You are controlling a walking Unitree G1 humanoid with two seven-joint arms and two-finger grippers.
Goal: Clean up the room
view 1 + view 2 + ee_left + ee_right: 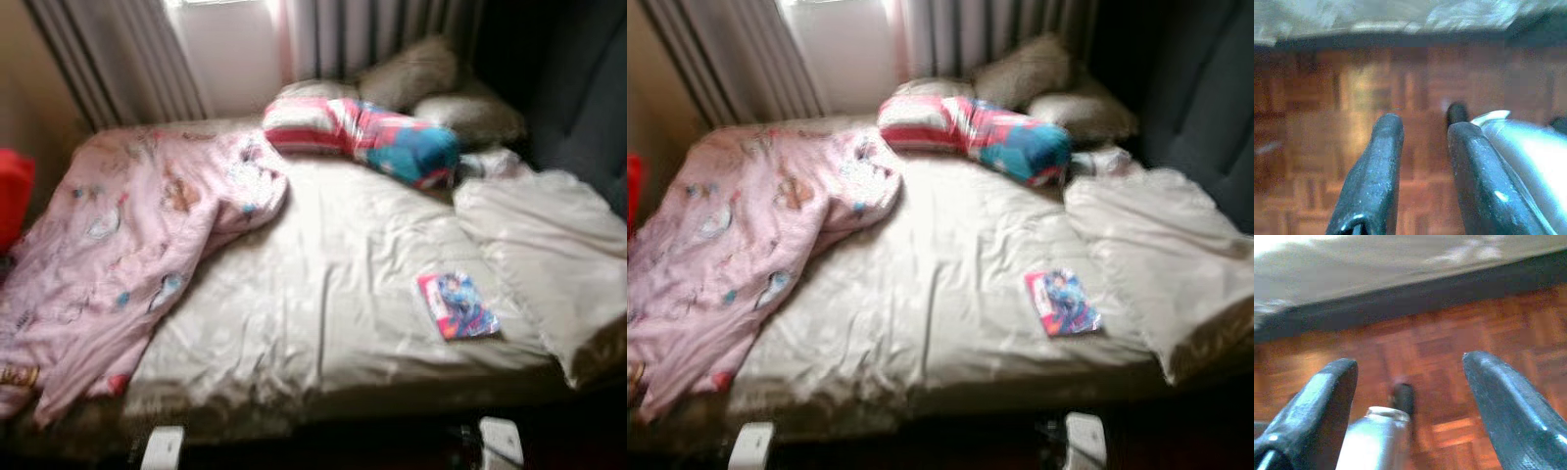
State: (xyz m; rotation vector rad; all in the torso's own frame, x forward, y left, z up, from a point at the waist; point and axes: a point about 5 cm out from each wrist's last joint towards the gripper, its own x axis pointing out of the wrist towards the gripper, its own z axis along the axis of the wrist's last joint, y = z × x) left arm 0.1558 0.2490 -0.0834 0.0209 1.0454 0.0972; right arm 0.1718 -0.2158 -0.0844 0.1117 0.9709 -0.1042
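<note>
Bedding fills the head views, soft with blur. At the far left edge sits a red object (14,196), its shape unclear. Next to it a pink quilt (118,264), thin and printed with small cartoon figures, lies crumpled over the left part of the bed (323,294) and spills down the near left side. The bed's sheet is cream, smooth and slightly glossy, creased in broad folds. At the far side, against grey pleated curtains (127,59) and a bright window, lies a long bolster pillow (362,137), striped red and white at its left end and blue at its right. Behind it rest two plump brownish cushions (411,69), rounded and dull in texture. Near the right front of the sheet lies a flat rectangular book (458,305) with a glossy pink and blue cover, apart from everything else. To its right a large cream pillow (549,255) slopes along the right edge of the bed, beside a dark padded surface.

Both wrist views look down at a reddish-brown parquet floor (1352,98) of small square blocks, with the pale bed edge beyond. The left hand (1422,129) hangs low with its two black fingers released, a narrow gap between them. The right hand (1408,367) also hangs over the floor, its fingers spread wide and grasping nothing.
</note>
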